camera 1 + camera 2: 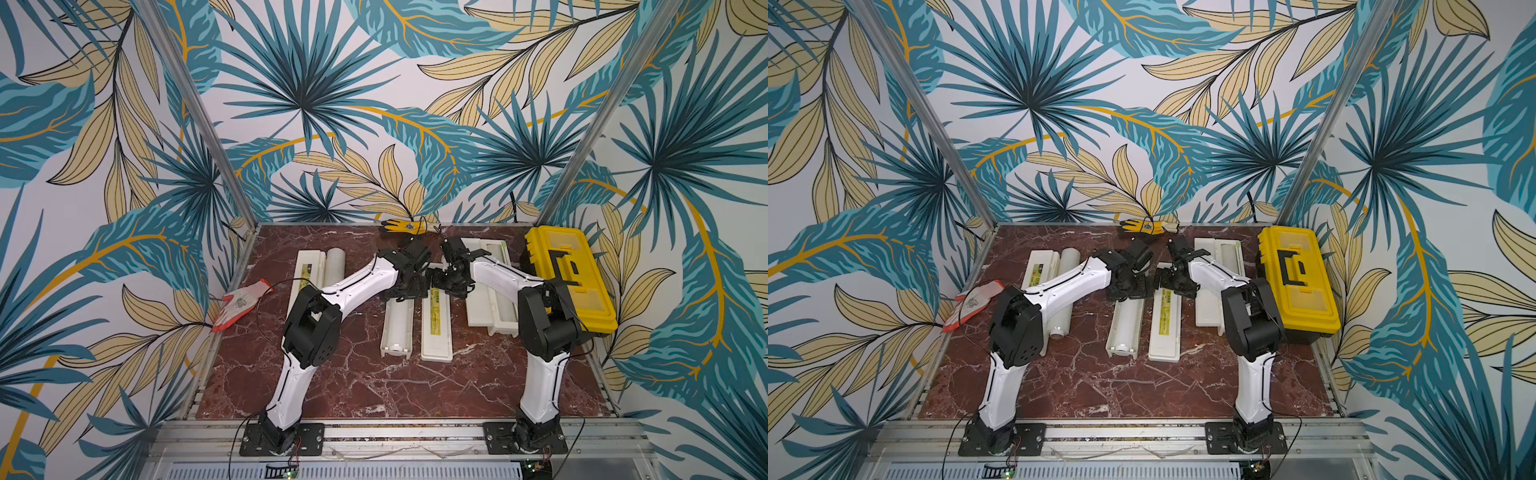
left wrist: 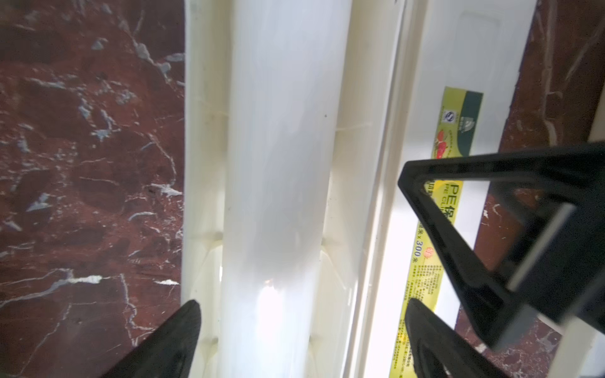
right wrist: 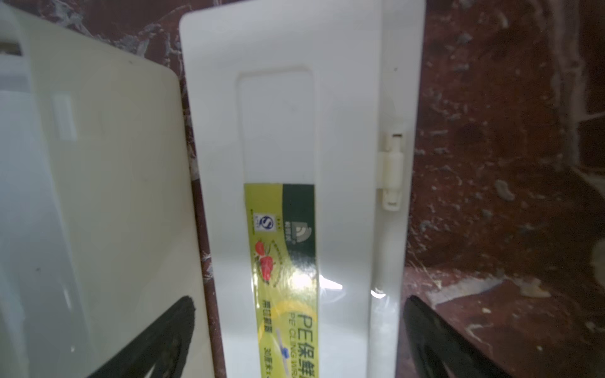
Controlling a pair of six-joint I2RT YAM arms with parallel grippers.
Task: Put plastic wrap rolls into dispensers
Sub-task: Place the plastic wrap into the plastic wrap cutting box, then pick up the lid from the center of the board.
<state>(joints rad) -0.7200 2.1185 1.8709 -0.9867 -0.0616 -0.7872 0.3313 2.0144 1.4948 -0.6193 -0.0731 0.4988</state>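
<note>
A translucent-white plastic wrap roll [image 2: 281, 131] [image 1: 397, 326] lies in the open tray [image 1: 384, 347] of the middle dispenser. Its yellow-labelled lid [image 1: 436, 332] [image 3: 288, 114] lies flat beside it. My left gripper [image 2: 302, 304] [image 1: 409, 293] is open, one finger on each side of the roll and tray, not touching the roll. My right gripper [image 3: 299, 299] [image 1: 446, 286] is open over the lid. A second roll [image 1: 336, 266] [image 1: 1064, 299] rests on the table beside the left dispenser [image 1: 309, 266]. The right dispenser [image 1: 482, 299] holds a roll [image 1: 496, 251].
A yellow-black toolbox [image 1: 569, 278] stands at the right edge, close to my right arm. A red-and-white glove [image 1: 239, 301] lies at the left edge and a yellow-black glove [image 1: 403, 226] at the back. The two grippers are nearly touching.
</note>
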